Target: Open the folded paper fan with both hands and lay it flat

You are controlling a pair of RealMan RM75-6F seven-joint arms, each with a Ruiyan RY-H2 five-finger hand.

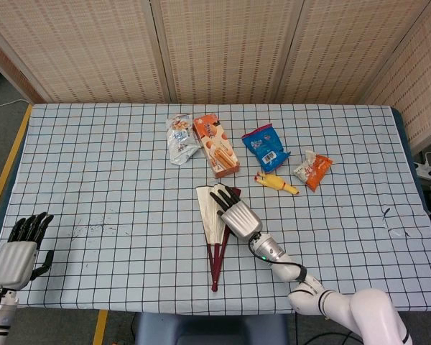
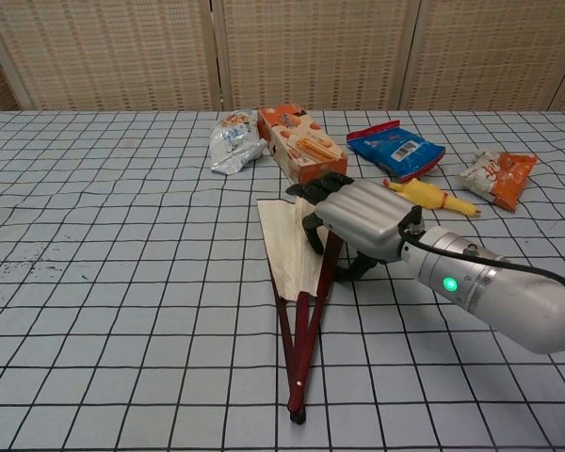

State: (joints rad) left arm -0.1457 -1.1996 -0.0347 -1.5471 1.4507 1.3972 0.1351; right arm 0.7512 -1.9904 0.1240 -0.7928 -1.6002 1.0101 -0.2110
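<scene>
Cream pleated paper fan (image 1: 210,215) (dark ribs), right hand (image 1: 235,211) atop

right hand (image 2: 358,218) resting on partly opened fan (image 2: 297,282), checked table (image 2: 104,282)

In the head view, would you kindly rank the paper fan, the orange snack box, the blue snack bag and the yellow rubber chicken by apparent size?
1. paper fan, the longest, though partly covered by the right hand
2. orange snack box
3. blue snack bag, only slightly smaller than the box, so that order is unsure
4. yellow rubber chicken
</scene>
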